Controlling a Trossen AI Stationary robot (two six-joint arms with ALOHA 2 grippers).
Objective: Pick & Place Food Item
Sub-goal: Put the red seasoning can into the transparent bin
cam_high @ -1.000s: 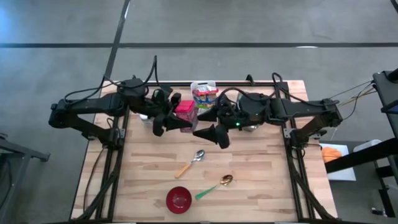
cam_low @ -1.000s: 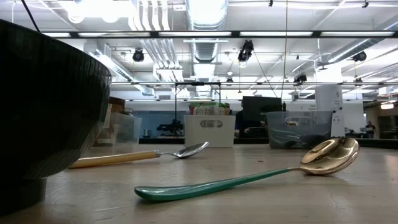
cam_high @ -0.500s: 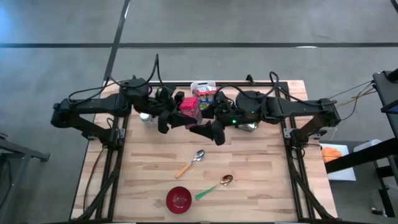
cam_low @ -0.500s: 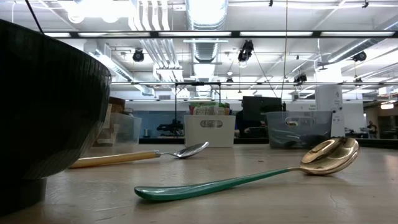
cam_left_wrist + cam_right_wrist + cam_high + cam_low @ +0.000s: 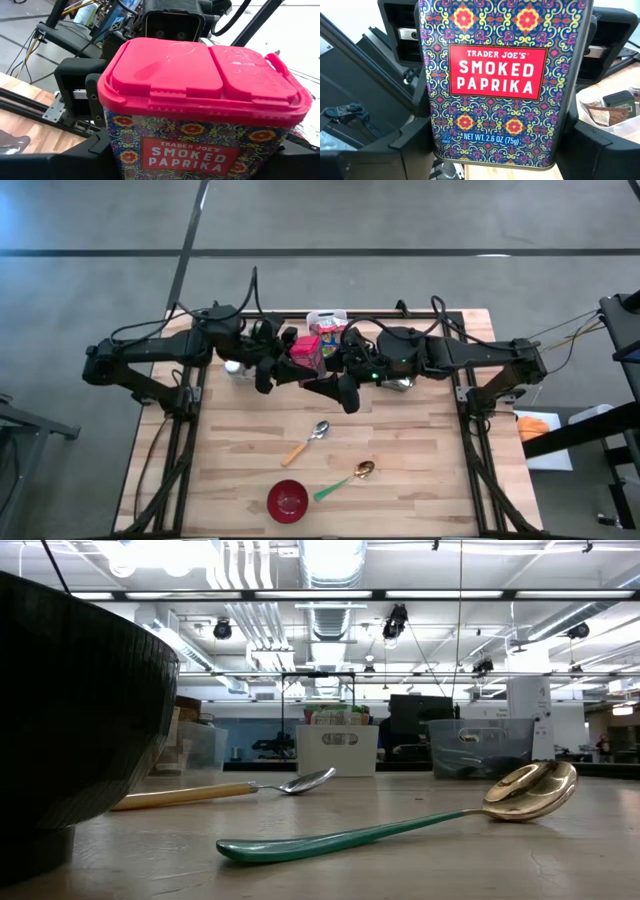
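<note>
Upper centre of frame: tin [image 5: 305, 352] gripped by left end effector [image 5: 283, 366]; right end effector [image 5: 333, 377] closing around—seat squarely before releasing left.

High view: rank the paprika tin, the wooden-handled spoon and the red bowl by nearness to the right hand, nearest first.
1. Paprika tin, back centre, right beside the right hand, between both arms.
2. Wooden-handled spoon, mid-table, toward the front of it.
3. Red bowl, at the front edge, farthest.
</note>
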